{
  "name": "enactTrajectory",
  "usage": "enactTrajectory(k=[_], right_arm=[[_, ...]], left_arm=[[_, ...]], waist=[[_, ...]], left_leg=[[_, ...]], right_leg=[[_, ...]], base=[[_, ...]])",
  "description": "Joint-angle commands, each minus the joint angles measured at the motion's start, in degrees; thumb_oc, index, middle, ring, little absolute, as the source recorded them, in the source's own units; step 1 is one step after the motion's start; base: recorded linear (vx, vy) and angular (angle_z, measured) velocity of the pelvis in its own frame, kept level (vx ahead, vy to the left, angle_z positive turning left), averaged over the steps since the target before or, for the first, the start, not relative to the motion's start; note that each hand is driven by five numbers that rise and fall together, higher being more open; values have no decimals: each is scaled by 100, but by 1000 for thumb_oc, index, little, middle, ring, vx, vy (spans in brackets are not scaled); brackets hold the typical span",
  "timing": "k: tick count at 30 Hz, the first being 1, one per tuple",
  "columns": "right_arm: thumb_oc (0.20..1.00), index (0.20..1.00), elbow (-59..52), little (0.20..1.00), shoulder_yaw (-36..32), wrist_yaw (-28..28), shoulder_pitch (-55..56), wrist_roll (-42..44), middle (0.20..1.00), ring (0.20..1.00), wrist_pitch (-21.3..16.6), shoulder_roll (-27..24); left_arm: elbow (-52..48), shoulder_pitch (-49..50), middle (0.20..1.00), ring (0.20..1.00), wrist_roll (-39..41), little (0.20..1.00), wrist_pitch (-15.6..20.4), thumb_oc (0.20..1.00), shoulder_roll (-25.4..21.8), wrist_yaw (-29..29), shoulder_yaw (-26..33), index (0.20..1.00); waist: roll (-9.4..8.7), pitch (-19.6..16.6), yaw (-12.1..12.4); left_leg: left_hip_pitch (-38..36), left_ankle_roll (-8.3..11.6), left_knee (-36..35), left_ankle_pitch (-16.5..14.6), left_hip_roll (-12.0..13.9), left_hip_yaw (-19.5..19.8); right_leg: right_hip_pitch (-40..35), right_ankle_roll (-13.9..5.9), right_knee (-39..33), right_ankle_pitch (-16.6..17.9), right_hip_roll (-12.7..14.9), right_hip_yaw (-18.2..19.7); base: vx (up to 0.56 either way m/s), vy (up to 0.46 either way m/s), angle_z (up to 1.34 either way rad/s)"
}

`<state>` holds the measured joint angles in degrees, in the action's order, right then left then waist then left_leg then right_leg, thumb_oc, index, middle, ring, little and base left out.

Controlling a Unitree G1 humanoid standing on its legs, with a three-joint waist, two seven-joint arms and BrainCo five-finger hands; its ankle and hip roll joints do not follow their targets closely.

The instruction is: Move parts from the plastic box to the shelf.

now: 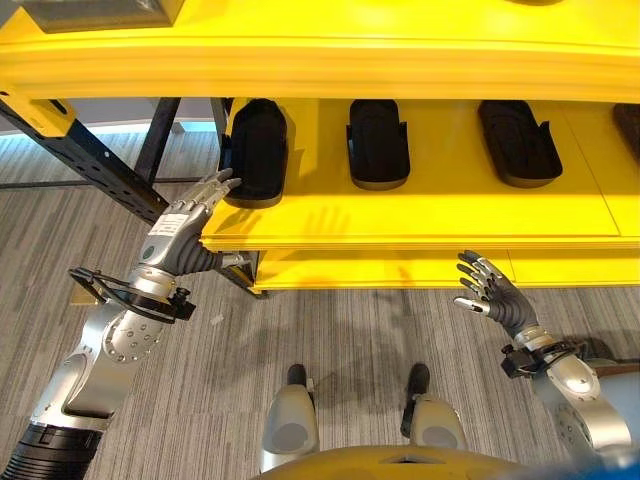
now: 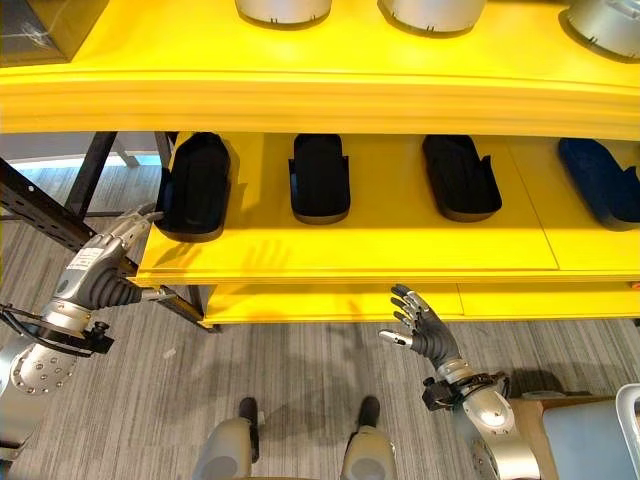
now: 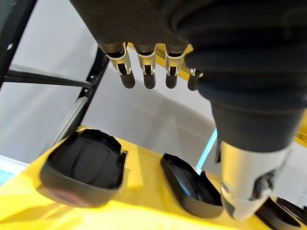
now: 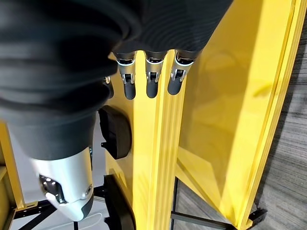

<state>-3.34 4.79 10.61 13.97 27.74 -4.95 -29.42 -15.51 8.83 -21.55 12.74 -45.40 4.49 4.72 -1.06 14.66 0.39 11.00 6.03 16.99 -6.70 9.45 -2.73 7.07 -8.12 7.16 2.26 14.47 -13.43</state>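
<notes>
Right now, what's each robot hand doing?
Left robot hand: open, empty, at the black part on the shelf.
Right robot hand: open, empty.

- Grey striped carpet floor (image 1: 350,340) runs beneath the scene.
- A black steel frame (image 1: 90,150) slants at left.
- A pale wall (image 3: 53,62) stands behind it.

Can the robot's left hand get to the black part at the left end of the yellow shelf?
Probably yes. The left hand is open, its fingertips right beside the leftmost black part on the yellow shelf, with nothing between them.
</notes>
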Motion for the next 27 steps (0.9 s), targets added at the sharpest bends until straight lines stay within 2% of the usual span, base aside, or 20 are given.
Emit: enactTrajectory(k=[1, 12, 27], right_arm=[[1000, 1000, -493, 1000, -132, -79, 44, -138, 1000, 1000, -276, 11], [1000, 1000, -539, 1000, -180, -153, 32, -133, 1000, 1000, -231, 14], [1000, 1000, -597, 1000, -95, -123, -23, -34, 1000, 1000, -115, 56]], left_arm=[[-281, 124, 1000, 1000, -38, 1000, 152, 1000, -59, -58, 47, 1000], [58, 57, 1000, 1000, -113, 1000, 10, 1000, -13, -239, -173, 1000], [827, -461, 1000, 1000, -99, 1000, -141, 1000, 58, -467, -739, 1000]], waist=[[-156, -229, -27], [-148, -167, -87], [-82, -255, -162]], left_leg=[[161, -22, -108, 317, 214, 8], [202, -21, -18, 308, 235, 8], [115, 19, -49, 326, 236, -23]], right_leg=[[-233, -404, 266, -204, 395, 37], [-141, -398, 397, -253, 358, 129], [-188, -377, 466, -304, 369, 192]], base=[[0, 0, 0], [0, 0, 0], [0, -1, 0]])
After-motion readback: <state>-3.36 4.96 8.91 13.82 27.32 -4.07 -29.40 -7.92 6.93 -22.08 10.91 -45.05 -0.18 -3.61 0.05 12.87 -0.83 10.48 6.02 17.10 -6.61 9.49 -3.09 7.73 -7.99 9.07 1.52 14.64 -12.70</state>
